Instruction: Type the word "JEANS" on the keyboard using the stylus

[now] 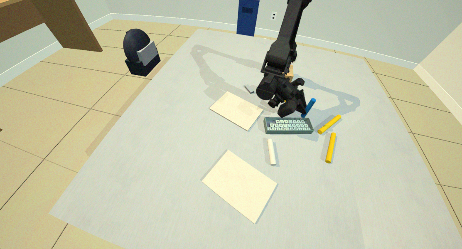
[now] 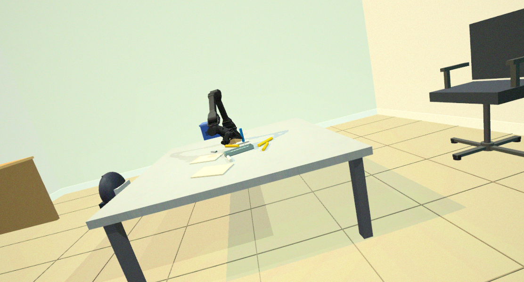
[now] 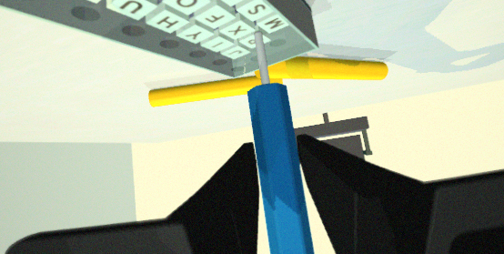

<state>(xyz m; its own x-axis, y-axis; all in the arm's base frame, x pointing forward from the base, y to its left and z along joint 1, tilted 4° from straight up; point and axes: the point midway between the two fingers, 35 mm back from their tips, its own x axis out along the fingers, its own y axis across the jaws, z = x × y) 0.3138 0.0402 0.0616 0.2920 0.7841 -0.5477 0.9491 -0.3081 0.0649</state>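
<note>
My gripper [image 1: 304, 112] [image 3: 276, 147] is shut on the blue stylus [image 1: 310, 105] [image 2: 241, 134] [image 3: 271, 116]. The stylus leans, with its thin grey tip pointing down. The keyboard [image 1: 288, 133] [image 2: 238, 150] [image 3: 109, 22] is a shallow grey-green case with pale lettered keys, just in front of the gripper. In the wrist view the tip appears over the P key [image 3: 255, 40], close to X and M, near one end of the key rows. I cannot tell whether the tip touches a key. The J key [image 3: 235, 52] shows just beside it.
Two yellow cylinders [image 1: 329, 124] [image 1: 330, 147] lie right of the keyboard. A white cylinder [image 1: 271, 151] lies in front of it. Two cream sheets [image 1: 236, 110] [image 1: 239, 186] lie to the left and front. A small grey object [image 1: 248, 89] lies behind the rear sheet.
</note>
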